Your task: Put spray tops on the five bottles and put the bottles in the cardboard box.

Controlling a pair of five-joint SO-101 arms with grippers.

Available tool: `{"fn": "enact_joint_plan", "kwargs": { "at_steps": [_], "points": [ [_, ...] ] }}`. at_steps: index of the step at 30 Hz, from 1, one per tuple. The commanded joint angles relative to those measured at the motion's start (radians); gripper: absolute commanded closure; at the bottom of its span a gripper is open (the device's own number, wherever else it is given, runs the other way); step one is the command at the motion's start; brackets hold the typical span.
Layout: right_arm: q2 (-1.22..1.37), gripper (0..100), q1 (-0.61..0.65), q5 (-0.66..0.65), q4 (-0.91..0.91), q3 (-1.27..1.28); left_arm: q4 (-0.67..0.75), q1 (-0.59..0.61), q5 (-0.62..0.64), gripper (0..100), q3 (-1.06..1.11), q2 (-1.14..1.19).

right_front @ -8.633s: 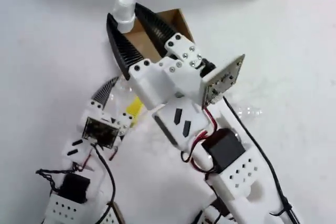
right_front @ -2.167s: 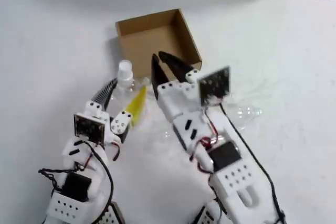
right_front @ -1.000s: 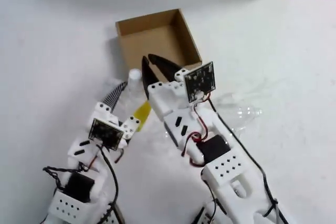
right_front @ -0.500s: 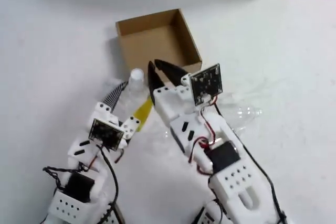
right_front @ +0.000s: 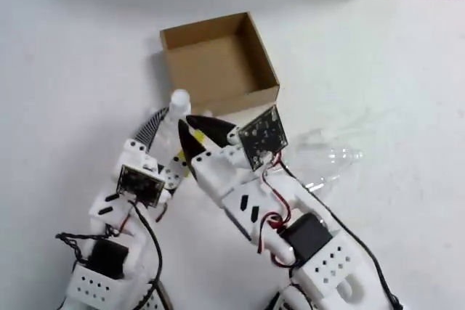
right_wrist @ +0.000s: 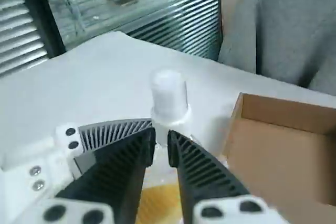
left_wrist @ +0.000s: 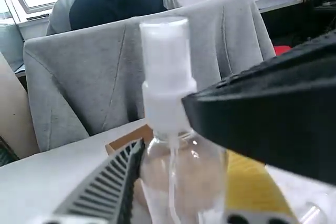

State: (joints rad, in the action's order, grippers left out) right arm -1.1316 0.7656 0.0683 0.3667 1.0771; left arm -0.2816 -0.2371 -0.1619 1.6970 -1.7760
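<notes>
Drawn back from the cardboard box [right_front: 211, 59] since half a second ago, the right arm [right_front: 290, 215] now has the right end effector [right_wrist: 160, 132] up against the bottle [right_front: 176, 117] that the left arm [right_front: 109, 252] holds. Several seconds earlier that end effector carried the spray top [left_wrist: 167, 77] high over the box's far edge, and the top now sits on the bottle's neck. Desk [right_front: 378, 49]: white, carrying all items. Arms: both reach in from the near edge, side by side, converging on the bottle. Cardboard box: upright, open at the top, its bare floor in view, standing just beyond the bottle. Other clear bottles [right_front: 330, 156]: lying on their sides on the desk at the right arm's outer side, well apart from the box; their number cannot be made out. Left end effector [left_wrist: 186, 153]: clenched on the bottle's clear body, a ribbed finger on one side and a yellow finger on the other, the bottle upright. Right end effector: released, its black jaws a narrow slit apart and gripping nothing, the tips level with the bottle's neck just under the spray top. Whether one jaw touches the top's collar cannot be told. Spray top: white, upright.
</notes>
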Motion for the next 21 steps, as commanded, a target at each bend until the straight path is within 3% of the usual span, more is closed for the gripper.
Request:
{"fn": "enact_joint_plan", "kwargs": {
  "at_steps": [1, 9, 14, 18, 21],
  "points": [
    [-0.016, 98.2, 0.010, 0.000, -0.133, 0.020, 0.035, 0.010, -0.009, 98, -0.002, -0.008],
    [-0.016, 98.2, 0.008, -0.003, -0.154, 0.037, 0.034, 0.008, -0.009, 98, -0.002, -0.008],
    [-0.045, 98.2, 0.007, -0.003, -0.004, 0.000, 0.034, 0.015, -0.009, 98, -0.002, -0.008],
    [-0.073, 98.2, -0.054, -0.005, 0.131, -0.052, 0.034, 0.016, -0.009, 98, -0.002, -0.008],
    [-0.071, 98.2, -0.140, -0.005, 0.136, -0.052, 0.034, 0.016, -0.009, 98, -0.002, -0.008]
  ]
}}
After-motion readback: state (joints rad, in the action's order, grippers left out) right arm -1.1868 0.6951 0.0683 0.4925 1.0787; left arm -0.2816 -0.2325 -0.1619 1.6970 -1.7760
